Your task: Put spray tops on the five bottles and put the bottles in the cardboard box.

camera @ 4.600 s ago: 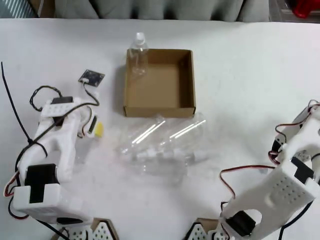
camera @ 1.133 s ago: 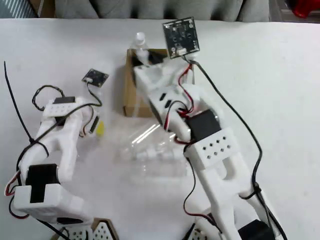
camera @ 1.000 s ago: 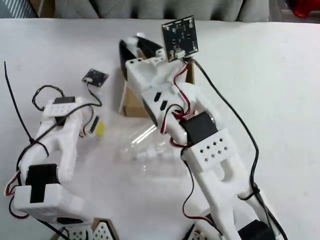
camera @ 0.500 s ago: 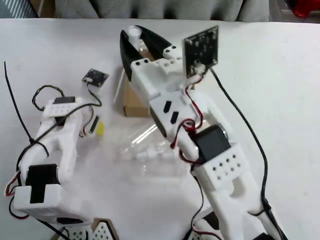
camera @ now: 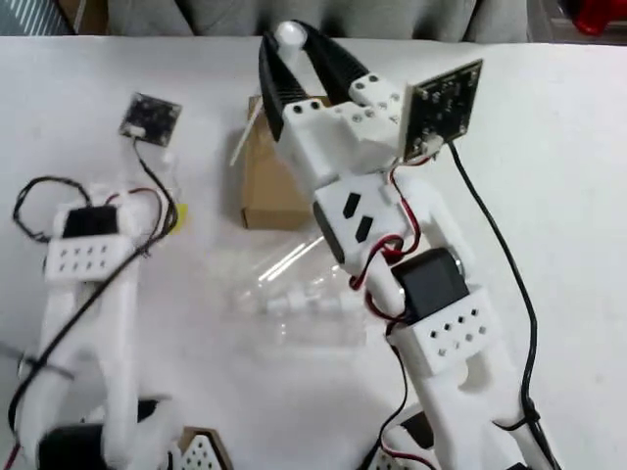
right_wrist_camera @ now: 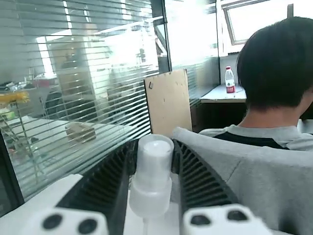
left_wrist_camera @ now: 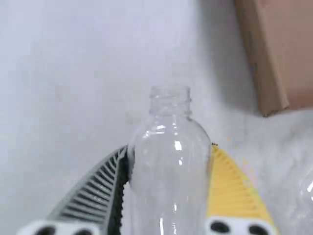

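Note:
My right gripper [camera: 292, 39] is raised above the back left corner of the cardboard box [camera: 266, 201], shut on a white spray top [camera: 290, 35] whose thin tube [camera: 245, 137] hangs down. In the right wrist view the spray top [right_wrist_camera: 151, 178] sits between the black fingers [right_wrist_camera: 195, 178]. My left gripper [left_wrist_camera: 168, 156] is shut on a clear bottle [left_wrist_camera: 168, 171] with an open threaded neck [left_wrist_camera: 169, 98], held left of the box [left_wrist_camera: 274, 54]. From above, the left gripper [camera: 168, 211] shows its yellow finger.
Several clear bottles [camera: 304, 284] lie in a loose heap on the white table [camera: 549, 196] in front of the box. The right arm hides most of the box. A person sits beyond the table's far edge.
The right arm took the spray top from the heap in front of the box and lifted it over the box's back left corner, tube trailing. The left arm has risen and shifted in the last half second.

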### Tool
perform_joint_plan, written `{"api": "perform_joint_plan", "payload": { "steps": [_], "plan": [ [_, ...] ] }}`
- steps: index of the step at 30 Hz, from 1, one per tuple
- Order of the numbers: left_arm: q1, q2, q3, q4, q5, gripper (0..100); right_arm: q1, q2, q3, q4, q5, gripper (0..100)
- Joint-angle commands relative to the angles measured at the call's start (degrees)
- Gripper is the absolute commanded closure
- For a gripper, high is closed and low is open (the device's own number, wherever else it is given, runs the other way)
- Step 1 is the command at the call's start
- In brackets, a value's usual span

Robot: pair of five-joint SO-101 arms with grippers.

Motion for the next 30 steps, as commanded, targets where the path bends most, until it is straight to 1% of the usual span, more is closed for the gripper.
{"api": "perform_joint_plan", "payload": {
  "steps": [1,4,7,10,12,17,22,25,30],
  "plan": [
    [0.13,-14.55,-0.62,-0.18,0.70,98,2.51,-1.54,-1.05,-3.56,0.70,98.2],
    [1.71,-20.97,1.23,0.53,1.67,98,4.09,-1.54,-1.05,-6.37,0.70,98.2],
    [3.21,-26.51,5.54,-0.97,9.23,98,6.11,-1.54,-1.23,-8.92,0.62,98.2],
    [4.09,-32.22,11.43,-6.68,16.18,98,7.25,-1.01,-0.97,-14.02,0.53,98.2],
    [5.23,-36.00,16.44,-11.69,18.11,98,7.69,-0.92,-0.79,-16.75,0.44,98.2],
    [10.59,-46.02,28.22,-21.36,18.64,98,7.16,-0.92,-0.26,-17.98,0.26,98.2],
    [14.46,-54.11,34.29,-24.79,18.55,98,4.88,-0.84,2.11,-21.85,0.26,98.2],
    [15.96,-55.60,36.22,-26.46,18.55,98,2.59,-0.84,2.46,-21.67,0.62,98.2],
    [18.15,-55.87,39.82,-35.25,18.81,98,2.33,1.89,2.02,-22.02,0.62,98.2]
  ]
}}
